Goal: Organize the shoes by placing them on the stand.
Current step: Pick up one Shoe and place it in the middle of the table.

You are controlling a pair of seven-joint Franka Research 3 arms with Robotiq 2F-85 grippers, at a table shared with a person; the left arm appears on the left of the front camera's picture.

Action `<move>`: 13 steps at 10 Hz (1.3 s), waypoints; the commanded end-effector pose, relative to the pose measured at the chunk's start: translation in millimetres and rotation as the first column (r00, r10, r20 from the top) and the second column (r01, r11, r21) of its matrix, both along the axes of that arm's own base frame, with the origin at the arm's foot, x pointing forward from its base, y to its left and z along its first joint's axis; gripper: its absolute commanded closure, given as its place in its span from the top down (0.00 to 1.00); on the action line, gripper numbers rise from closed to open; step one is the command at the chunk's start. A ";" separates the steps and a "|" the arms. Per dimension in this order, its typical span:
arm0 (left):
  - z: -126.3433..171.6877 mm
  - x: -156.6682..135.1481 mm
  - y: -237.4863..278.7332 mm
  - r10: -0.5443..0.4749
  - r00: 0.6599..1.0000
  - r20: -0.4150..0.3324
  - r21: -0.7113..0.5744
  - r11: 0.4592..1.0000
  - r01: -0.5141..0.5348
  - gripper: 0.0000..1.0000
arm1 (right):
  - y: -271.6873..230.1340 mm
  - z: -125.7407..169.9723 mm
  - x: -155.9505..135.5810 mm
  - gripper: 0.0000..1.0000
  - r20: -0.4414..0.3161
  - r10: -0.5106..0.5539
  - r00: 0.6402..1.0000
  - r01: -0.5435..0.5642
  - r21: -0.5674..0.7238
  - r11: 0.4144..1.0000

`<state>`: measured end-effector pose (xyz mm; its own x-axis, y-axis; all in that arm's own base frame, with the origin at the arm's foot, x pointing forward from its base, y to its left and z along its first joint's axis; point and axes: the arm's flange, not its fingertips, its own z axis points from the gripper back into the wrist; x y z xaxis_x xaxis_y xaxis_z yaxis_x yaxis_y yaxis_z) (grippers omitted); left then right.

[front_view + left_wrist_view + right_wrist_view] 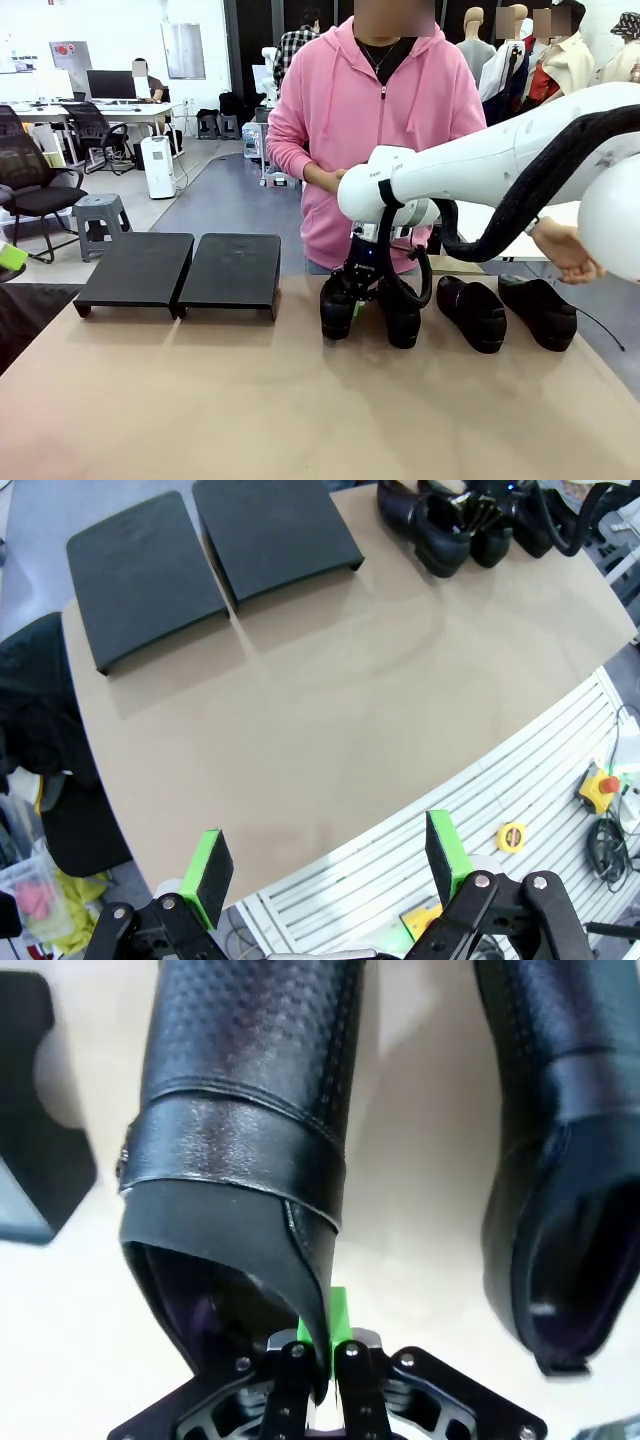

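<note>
Four glossy black shoes stand in a row at the table's far side. My right gripper (pixel 354 303) comes down on the leftmost shoe (pixel 337 308) and is shut on the rim of its heel opening. In the right wrist view, the right gripper (pixel 320 1352) pinches that shoe's (pixel 250 1110) thin collar wall between its fingers, one green pad (pixel 339 1312) showing behind it. A second shoe (pixel 560 1160) lies just beside. The black two-part stand (pixel 180 270) sits bare to the left. My left gripper (pixel 328 860) hangs open, high over the table's near edge.
A person in a pink hoodie (pixel 375 120) stands behind the shoes, one hand (pixel 565 250) out to the right. Below the near edge are a white slatted rack (pixel 480 810), a yellow tape roll (pixel 512 835) and a red stop button (pixel 598 783).
</note>
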<state>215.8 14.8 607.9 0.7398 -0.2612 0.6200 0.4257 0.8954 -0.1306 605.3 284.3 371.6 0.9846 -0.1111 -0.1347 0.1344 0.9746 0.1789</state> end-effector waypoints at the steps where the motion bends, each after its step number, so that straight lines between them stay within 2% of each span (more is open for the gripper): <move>1: -0.2 1.0 1.2 -0.012 1.000 0.013 -0.009 1.000 0.013 1.00 | -4.7 50.9 -50.8 0.00 -0.080 0.043 0.996 -0.046 -0.037 0.998; 2: -0.2 1.0 1.2 -0.012 1.000 0.013 -0.009 1.000 0.013 1.00 | -5.9 75.7 -84.1 0.00 -0.089 0.036 0.995 -0.041 -0.051 0.998; 3: -0.2 1.0 1.2 -0.012 1.000 0.013 -0.009 1.000 0.013 1.00 | -7.9 99.0 -128.5 0.00 -0.105 0.077 0.992 -0.083 -0.049 0.995; 4: -0.2 1.0 1.2 -0.012 1.000 0.013 -0.009 1.000 0.013 1.00 | -10.2 110.7 -176.7 0.00 -0.145 0.173 0.974 -0.179 -0.032 0.983; 5: -0.2 1.0 1.2 -0.012 1.000 0.013 -0.009 1.000 0.013 1.00 | -11.7 111.9 -210.3 0.00 -0.162 0.224 0.961 -0.233 -0.041 0.972; 6: -0.2 1.0 1.2 -0.012 1.000 0.013 -0.009 1.000 0.013 1.00 | -9.3 111.0 -227.2 0.00 -0.139 0.276 0.951 -0.282 -0.022 0.959; 7: -0.2 1.0 1.2 -0.012 1.000 0.013 -0.009 1.000 0.013 1.00 | -2.8 111.0 -222.0 0.00 -0.136 0.273 0.952 -0.276 0.000 0.961; 8: -0.2 1.0 1.2 -0.012 1.000 0.013 -0.009 1.000 0.013 1.00 | 0.4 117.9 -216.6 0.00 -0.168 0.213 0.962 -0.226 -0.065 0.972; 10: -0.2 1.0 1.2 -0.012 1.000 0.013 -0.009 1.000 0.013 1.00 | 0.4 117.9 -216.6 0.00 -0.168 0.213 0.962 -0.226 -0.065 0.972; 11: -0.2 1.0 1.2 -0.012 1.000 0.013 -0.009 1.000 0.013 1.00 | -0.4 111.6 -233.6 0.00 -0.177 0.242 0.954 -0.256 -0.059 0.965; 12: -0.2 1.0 1.2 -0.012 1.000 0.013 -0.009 1.000 0.013 1.00 | 41.1 88.5 -235.1 0.00 -0.192 0.278 0.941 -0.298 -0.087 0.950; 13: -0.2 1.0 1.2 -0.012 1.000 0.013 -0.009 1.000 0.013 1.00 | 76.1 80.9 -247.0 0.00 -0.156 0.294 0.943 -0.309 -0.080 0.948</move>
